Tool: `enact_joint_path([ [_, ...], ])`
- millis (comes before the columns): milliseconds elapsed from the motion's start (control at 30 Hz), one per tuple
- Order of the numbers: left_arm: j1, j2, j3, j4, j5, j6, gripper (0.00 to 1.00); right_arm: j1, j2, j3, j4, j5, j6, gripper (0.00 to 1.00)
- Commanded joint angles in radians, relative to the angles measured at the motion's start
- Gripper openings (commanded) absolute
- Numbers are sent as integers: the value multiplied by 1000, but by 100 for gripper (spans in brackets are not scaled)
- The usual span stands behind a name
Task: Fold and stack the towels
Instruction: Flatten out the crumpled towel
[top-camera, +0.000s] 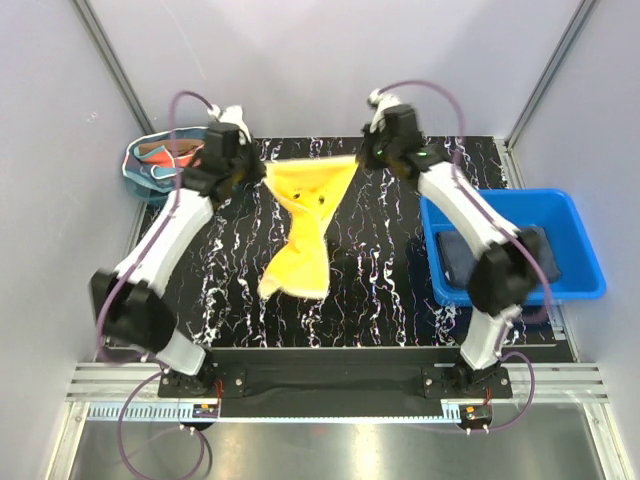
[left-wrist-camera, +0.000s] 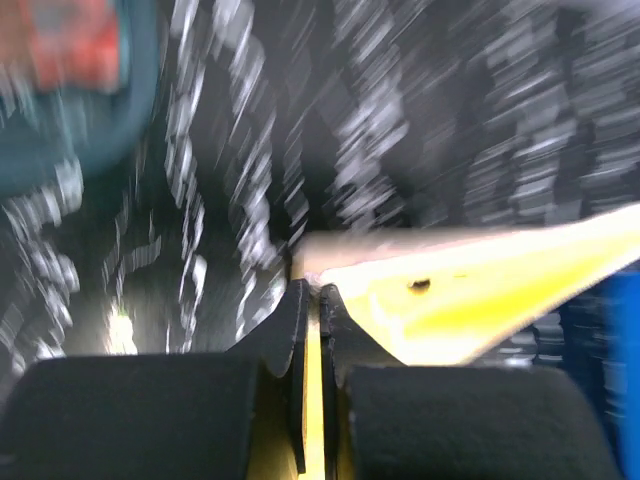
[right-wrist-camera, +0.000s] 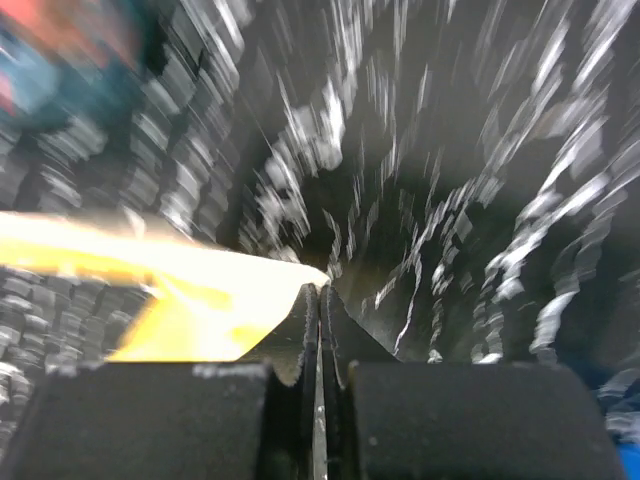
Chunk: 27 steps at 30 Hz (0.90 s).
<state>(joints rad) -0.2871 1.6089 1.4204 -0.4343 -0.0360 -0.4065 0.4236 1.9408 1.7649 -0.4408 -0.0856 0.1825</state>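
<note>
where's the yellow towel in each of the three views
top external: the yellow towel is at centre, its top edge stretched between the left gripper and the right gripper.
left wrist: the towel runs from the shut jaws at bottom centre to the right edge.
right wrist: the towel runs from the left edge to the shut jaws at bottom centre.
shared landmark: the black white-veined mat behind it.

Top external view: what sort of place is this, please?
Probably a lab robot cell, not a home: pale walls on metal posts enclose a black marbled table, and the left arm and right arm stand bolted to an aluminium rail.
</note>
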Motion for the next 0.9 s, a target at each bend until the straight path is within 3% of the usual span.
enact_joint_path([
  [0,-26,-185,90,6,63,147,0,-6,-309,-59,42,109,-90,0],
  [167,-150,-361,84,-49,165,247,0,-5,-593,-228,88,37,-46,0],
  [367,-297,-558,31,-67,226,244,0,-2,-983,-496,126,-86,-67,0],
  [467,-360,-613,50,-84,203,239,0,1,-1109,-562,160,-31,-66,0],
  [700,-426,-593,141,-168,194,227,0,1,-1166,-525,99,-19,-31,0],
  [867,-419,-521,130,-185,38,293,0,0,-1058,-478,103,52,-67,0],
])
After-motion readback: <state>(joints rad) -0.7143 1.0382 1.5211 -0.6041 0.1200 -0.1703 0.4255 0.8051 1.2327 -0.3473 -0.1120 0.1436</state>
